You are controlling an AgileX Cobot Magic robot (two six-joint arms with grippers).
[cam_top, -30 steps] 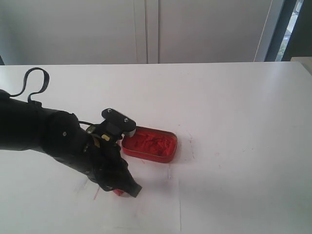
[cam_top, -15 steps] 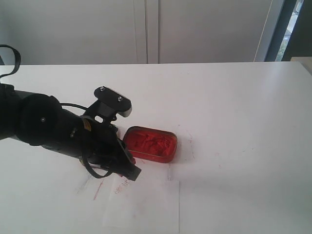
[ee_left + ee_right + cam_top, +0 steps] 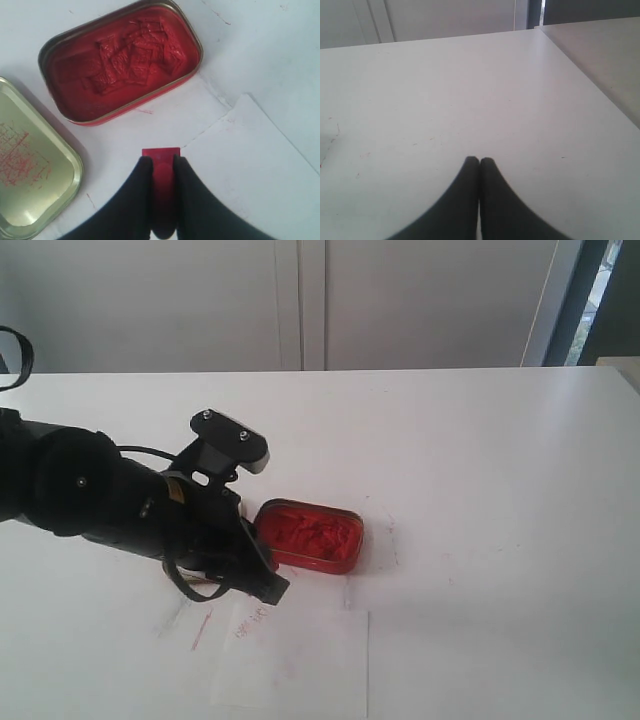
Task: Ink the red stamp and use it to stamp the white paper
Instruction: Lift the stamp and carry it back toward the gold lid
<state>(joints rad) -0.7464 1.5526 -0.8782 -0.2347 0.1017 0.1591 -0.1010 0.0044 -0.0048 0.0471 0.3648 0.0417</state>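
stamping looks done as left gripper (image 3: pixel 162 162), clamped on red stamp (image 3: pixel 161 153), lifts off white paper (image 3: pixel 310 665), leaving red mark (image 3: pixel 248 625) at its eleven o'clock corner.

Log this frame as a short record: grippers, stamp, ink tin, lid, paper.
left gripper: shut on stamp
stamp: red, appears lifted off the paper
right gripper: shut, empty, over bare table
ink tin: open, red ink inside, beside the paper
lid: lying next to the tin, inside up, red smears
paper: flat on table, faint red marks near one edge
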